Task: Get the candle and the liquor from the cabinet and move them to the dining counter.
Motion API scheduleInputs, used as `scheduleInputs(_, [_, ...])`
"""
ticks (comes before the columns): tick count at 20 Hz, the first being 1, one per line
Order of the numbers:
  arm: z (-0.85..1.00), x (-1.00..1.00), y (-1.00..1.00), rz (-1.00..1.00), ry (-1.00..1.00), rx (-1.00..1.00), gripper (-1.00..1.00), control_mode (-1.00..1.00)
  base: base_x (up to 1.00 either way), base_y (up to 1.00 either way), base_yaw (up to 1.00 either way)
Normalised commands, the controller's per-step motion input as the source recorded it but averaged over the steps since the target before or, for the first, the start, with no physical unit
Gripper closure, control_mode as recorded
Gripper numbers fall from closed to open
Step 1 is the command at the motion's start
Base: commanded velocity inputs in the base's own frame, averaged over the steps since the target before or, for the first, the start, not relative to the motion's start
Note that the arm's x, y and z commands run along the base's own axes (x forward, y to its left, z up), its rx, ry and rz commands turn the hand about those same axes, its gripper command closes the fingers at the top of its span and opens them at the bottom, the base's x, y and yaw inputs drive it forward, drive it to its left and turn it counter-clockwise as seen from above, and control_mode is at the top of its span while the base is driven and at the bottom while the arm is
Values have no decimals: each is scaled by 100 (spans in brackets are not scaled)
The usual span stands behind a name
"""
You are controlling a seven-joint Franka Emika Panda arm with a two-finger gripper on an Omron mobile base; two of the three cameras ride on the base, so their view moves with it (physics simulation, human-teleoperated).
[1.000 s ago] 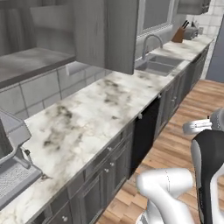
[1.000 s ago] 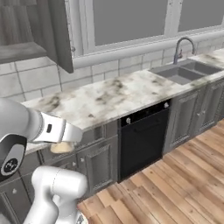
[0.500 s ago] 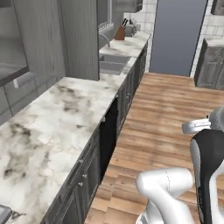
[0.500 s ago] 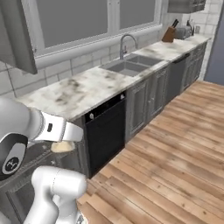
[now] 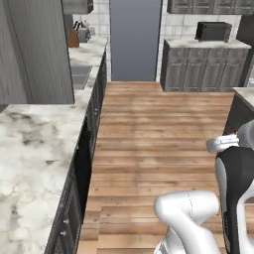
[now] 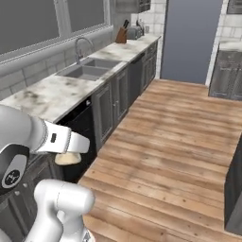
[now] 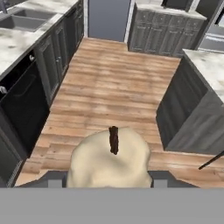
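Observation:
The squat beige candle (image 7: 109, 159) with its dark wick fills the bottom of the hand view, held between the grey fingers (image 7: 56, 179) of my gripper (image 7: 108, 176), which is shut on it. From the right base view the candle (image 6: 67, 158) hangs under the white hand (image 6: 66, 142), in front of the low cabinets. The dining counter (image 7: 209, 65), marble-topped on a dark base, stands to the right across the floor, and its corner (image 5: 245, 93) shows in the left base view. A dark grey wall cabinet (image 5: 37, 49) hangs at the left. The liquor is out of view.
A marble worktop (image 5: 30, 149) with a sink (image 6: 85, 71), a knife block (image 6: 122, 36) and a black oven front (image 6: 82, 127) runs along the left. The wood floor (image 5: 158, 129) lies open between it and the island. Grey low cabinets (image 5: 203, 69) line the far wall.
The whole picture has swung as the base turned away from the worktop toward the open floor and far wall. The candle has stayed in the gripper.

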Motion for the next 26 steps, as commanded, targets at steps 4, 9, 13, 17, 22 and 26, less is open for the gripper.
scheduleInputs(4, [0, 0, 0, 0, 0, 0, 100, 100, -3, -18, -48])
scheduleInputs(9, [0, 0, 0, 0, 0, 0, 100, 100, 0, -24, -44])
scheduleInputs(13, [0, 0, 0, 0, 0, 0, 100, 100, 0, -24, -41])
scheduleInputs(17, [0, 0, 0, 0, 0, 0, 100, 100, 6, -17, -40])
scheduleInputs(22, [0, 0, 0, 0, 0, 0, 100, 100, 35, -2, -35])
scheduleInputs(26, [0, 0, 0, 0, 0, 0, 100, 100, 53, 0, -30])
